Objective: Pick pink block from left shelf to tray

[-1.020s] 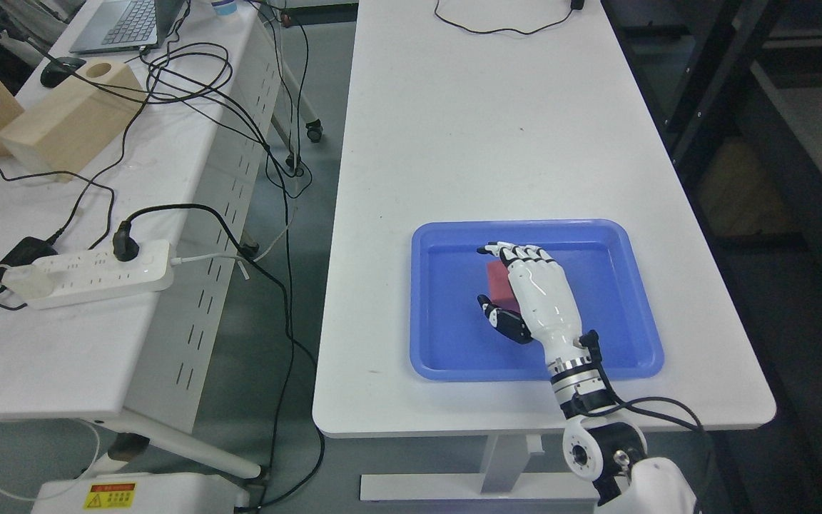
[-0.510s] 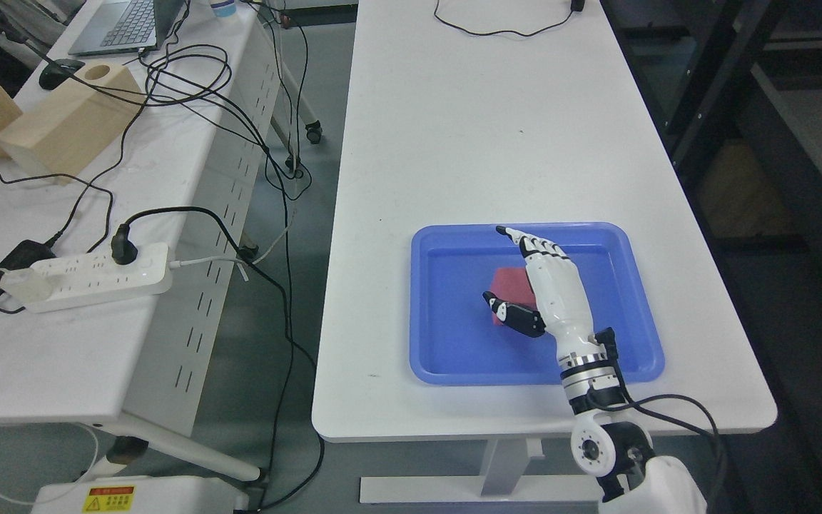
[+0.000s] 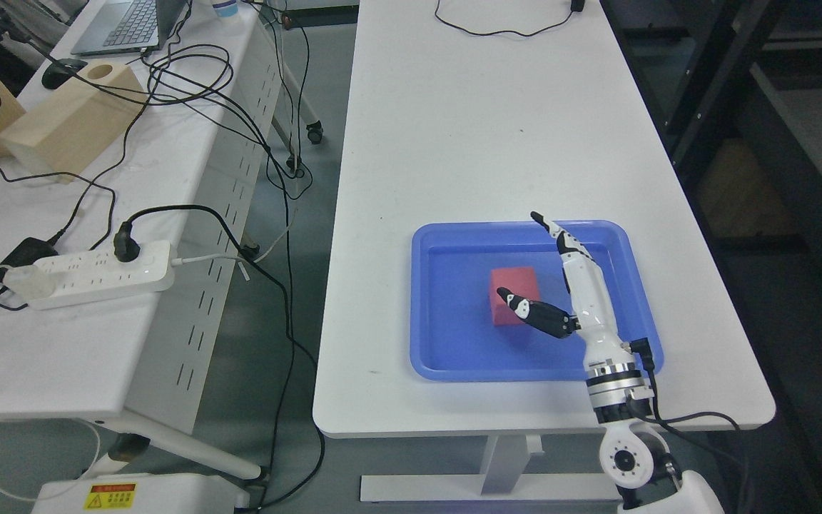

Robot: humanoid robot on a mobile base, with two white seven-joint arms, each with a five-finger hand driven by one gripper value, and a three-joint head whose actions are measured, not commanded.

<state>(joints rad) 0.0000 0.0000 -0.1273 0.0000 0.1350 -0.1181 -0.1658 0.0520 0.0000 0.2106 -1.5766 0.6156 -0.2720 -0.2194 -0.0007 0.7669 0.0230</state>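
On the table point(image 3: 489, 143), the tray point(image 3: 447, 357) holds the block point(image 3: 512, 301) near its middle. The right hand point(image 3: 575, 293) hovers beside it, fingers spread, empty. The block looks light and rigid; opposite flat faces suit gripping.

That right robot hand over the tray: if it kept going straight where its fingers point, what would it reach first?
Likely the far rim of the blue tray, then bare white table. The right robot hand may pass above the rim; height is unclear.
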